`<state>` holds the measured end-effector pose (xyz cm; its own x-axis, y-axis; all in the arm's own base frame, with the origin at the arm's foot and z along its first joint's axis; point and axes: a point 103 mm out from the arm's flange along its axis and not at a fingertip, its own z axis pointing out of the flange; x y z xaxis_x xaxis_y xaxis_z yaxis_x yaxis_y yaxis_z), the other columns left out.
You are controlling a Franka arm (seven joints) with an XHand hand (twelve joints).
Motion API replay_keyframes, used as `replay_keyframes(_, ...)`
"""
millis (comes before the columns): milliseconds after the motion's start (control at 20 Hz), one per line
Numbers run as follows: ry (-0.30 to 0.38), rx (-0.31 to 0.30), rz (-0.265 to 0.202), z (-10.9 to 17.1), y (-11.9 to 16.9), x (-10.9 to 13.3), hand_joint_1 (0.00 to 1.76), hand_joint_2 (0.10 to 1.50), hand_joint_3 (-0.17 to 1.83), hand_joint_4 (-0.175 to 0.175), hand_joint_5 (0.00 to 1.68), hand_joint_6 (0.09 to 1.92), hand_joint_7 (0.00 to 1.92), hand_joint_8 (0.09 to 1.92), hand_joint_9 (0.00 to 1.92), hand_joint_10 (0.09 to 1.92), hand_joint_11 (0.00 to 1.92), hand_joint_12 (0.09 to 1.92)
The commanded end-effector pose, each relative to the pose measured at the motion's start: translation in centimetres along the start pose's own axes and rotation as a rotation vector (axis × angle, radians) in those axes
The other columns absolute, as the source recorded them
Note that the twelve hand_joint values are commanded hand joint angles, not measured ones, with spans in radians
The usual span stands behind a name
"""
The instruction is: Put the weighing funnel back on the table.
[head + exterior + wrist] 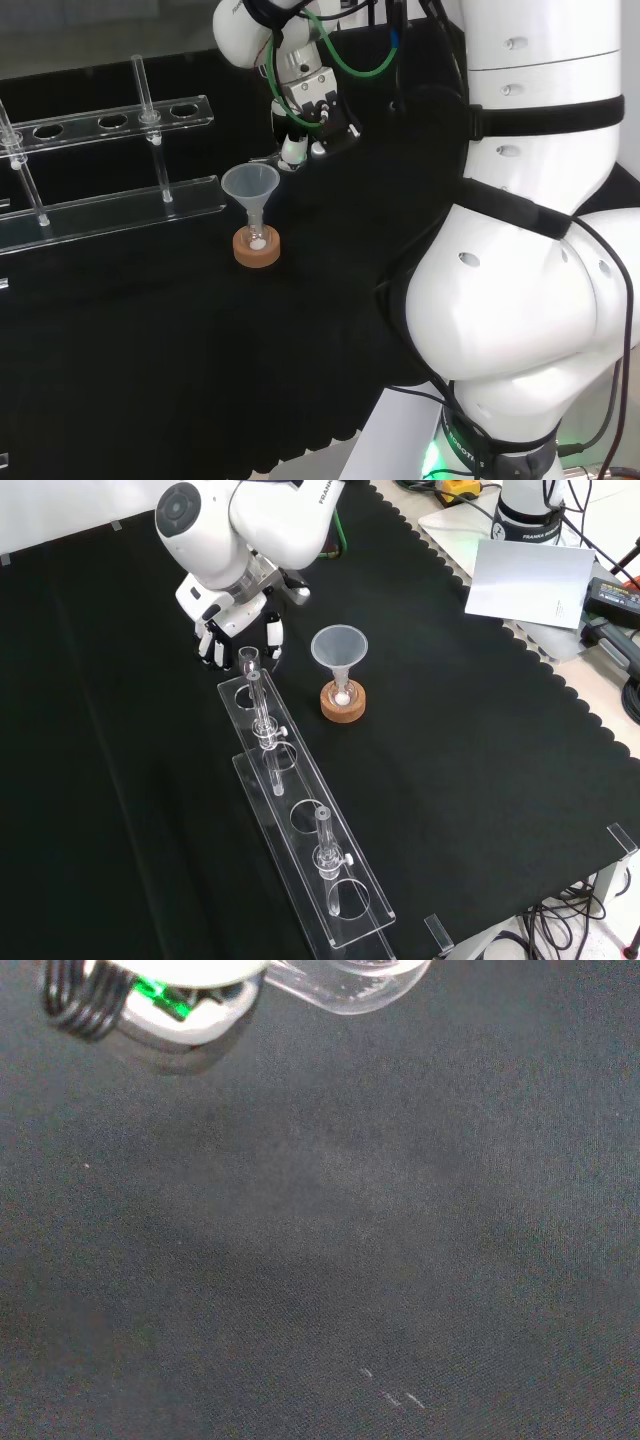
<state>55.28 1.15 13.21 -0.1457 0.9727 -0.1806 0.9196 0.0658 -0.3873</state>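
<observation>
The robot hand (236, 632) hung fingers-down, low over the black-clothed counter (480, 770), just behind the end of a clear tube rack (340, 855) in the front view. Its fingers seemed pinched on the clear weighing funnel (350, 982), close above the counter in the wrist view.

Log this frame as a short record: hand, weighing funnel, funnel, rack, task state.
hand: low over the black cloth, left of the funnel in the front view
weighing funnel: clear piece close by the hand in the wrist view; held or lying, cannot tell
funnel: upright, mouth up, stem in a small flask on a cork ring
rack: clear test tube rack, tubes standing in it, just in front of the hand in the front view
task state: unclear whether the piece is released
</observation>
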Motion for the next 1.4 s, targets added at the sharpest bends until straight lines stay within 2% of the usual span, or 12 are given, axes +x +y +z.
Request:
replay_keyframes(50, -0.014, 0.025, -0.006, 1.2, 1.0, -0.5, 1.11, 0.68, 0.65, 0.175, 1.24, 0.74, 0.63, 0.65, 1.01, 0.25, 0.87, 1.0)
replay_keyframes(700, -0.02, 0.044, -0.022, 2.6, 3.0, -0.8, 1.11, 0.68, 0.65, 0.175, 1.23, 0.74, 0.63, 0.66, 1.0, 0.25, 0.87, 1.0)
replay_keyframes(1400, -0.01, 0.055, -0.034, 3.4, 3.8, -0.8, 1.11, 0.68, 0.64, 0.175, 1.23, 0.74, 0.63, 0.66, 1.0, 0.25, 0.87, 1.0)
